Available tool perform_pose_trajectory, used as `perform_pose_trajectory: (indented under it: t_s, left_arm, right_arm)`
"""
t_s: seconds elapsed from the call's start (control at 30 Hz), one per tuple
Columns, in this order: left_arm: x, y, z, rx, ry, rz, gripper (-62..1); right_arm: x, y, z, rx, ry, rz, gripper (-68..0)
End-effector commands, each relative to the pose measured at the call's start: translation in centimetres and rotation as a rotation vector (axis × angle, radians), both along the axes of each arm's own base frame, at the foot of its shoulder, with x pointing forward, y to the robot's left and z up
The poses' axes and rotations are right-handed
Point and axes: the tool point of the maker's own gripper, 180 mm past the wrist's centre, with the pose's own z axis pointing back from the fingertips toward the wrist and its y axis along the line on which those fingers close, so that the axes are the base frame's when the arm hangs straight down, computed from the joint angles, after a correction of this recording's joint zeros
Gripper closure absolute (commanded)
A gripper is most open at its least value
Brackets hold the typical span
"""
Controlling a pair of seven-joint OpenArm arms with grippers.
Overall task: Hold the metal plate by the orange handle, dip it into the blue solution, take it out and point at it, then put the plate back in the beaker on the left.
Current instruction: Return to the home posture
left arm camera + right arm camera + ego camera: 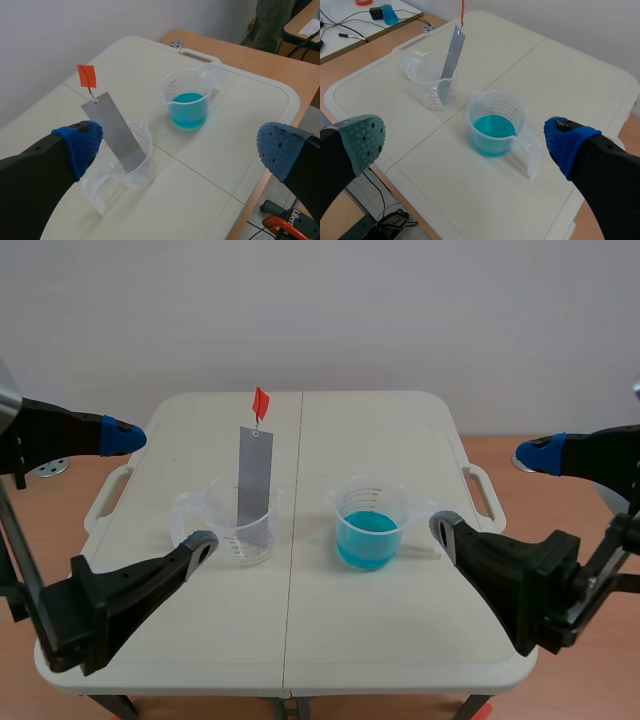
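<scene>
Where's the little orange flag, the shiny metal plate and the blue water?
orange handle (260, 402), scene view, middle of the tag.
metal plate (254, 470), scene view, middle of its flat face.
blue solution (493, 128), right wrist view, surface of the liquid.

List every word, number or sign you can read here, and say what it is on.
No text here is legible except "Liber…" on the black and red device on the floor.
Beaker with blue solution: printed scale lines and figures, too small to read.
Left beaker: scale marks, too small to read.
Metal plate and orange handle: no writing visible.
</scene>
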Motion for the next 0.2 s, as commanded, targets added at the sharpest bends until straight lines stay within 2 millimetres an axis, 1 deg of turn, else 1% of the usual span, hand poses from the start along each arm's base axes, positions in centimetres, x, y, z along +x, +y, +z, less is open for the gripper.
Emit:
perform_pose_trajectory:
  t_s: [0.0,0.17]
  left_arm:
    - [-0.01,-0.05,0.40,-0.025,-0.007,0.005,-62.3]
    - [-0.01,-0.05,0.40,-0.025,-0.007,0.005,-62.3]
  right_arm:
    - [0.20,0.18,1.22,0.014,-0.037,0.008,-66.3]
    - [0.21,0.20,1.34,0.019,-0.042,0.008,-66.3]
